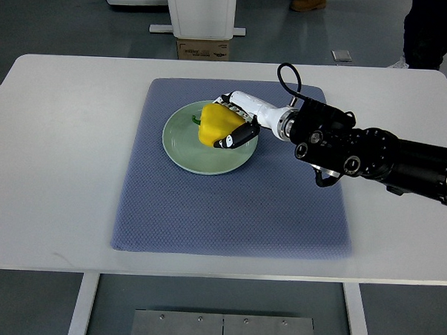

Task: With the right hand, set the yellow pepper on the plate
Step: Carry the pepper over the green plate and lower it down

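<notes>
Yellow pepper, glossy and green-stemmed, sits on plate, right robot hand gripping it.

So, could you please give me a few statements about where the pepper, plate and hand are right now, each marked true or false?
1. The yellow pepper is over the green plate. True.
2. The right hand is wrapped around the pepper. True.
3. The plate sits directly on the bare white table. False: it sits on the blue mat.
4. The left hand is holding the plate. False: no left hand is in view.
</notes>
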